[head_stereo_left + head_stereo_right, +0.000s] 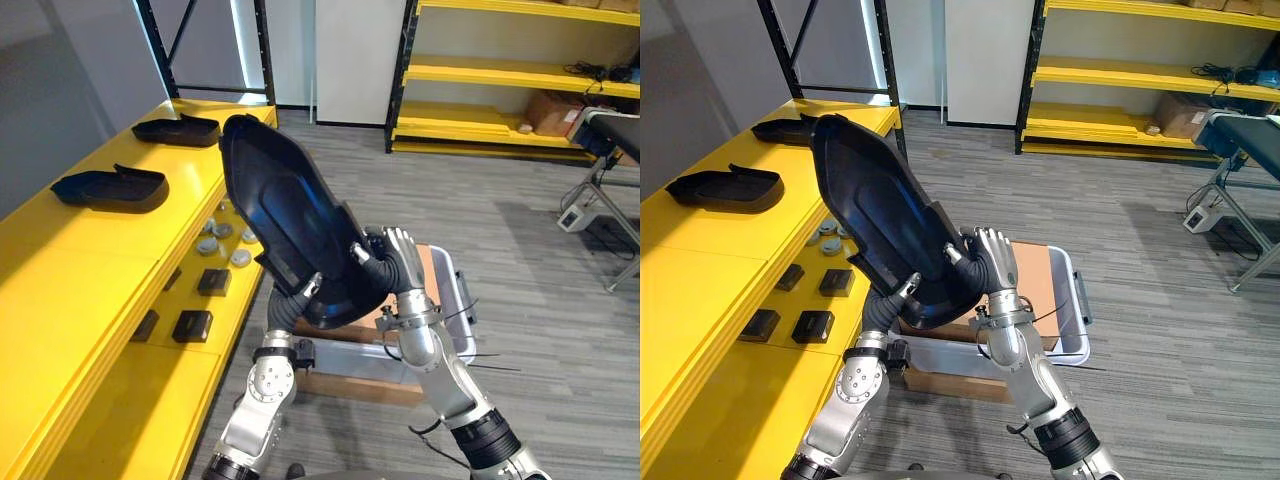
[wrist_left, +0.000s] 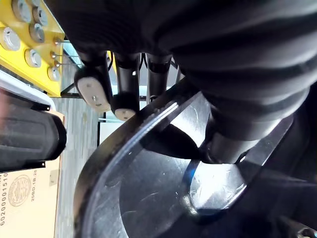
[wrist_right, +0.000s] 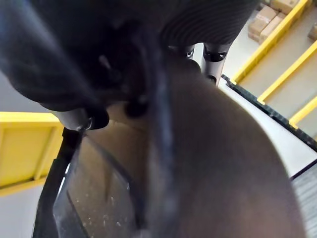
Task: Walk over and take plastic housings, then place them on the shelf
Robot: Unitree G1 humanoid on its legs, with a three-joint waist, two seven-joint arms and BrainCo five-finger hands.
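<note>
Grey carpet point(image 1: 540, 250) runs beside a long yellow shelf point(image 1: 90, 270). Just off the shelf's front edge, both arms bend up from below and carry a large black plastic housing point(image 1: 280, 210), tilted with its upper end toward the shelf. The left hand point(image 1: 308, 290) clamps the lower rim, fingers point(image 2: 91, 91) hooked over it. The right hand point(image 1: 402, 262) curls round the edge on the side away from the shelf. A second housing point(image 1: 112, 187) and a third housing point(image 1: 178, 130) lie on the shelf top. Black blocks point(image 1: 192, 325) and grey discs point(image 1: 222, 240) sit on its lower tier.
</note>
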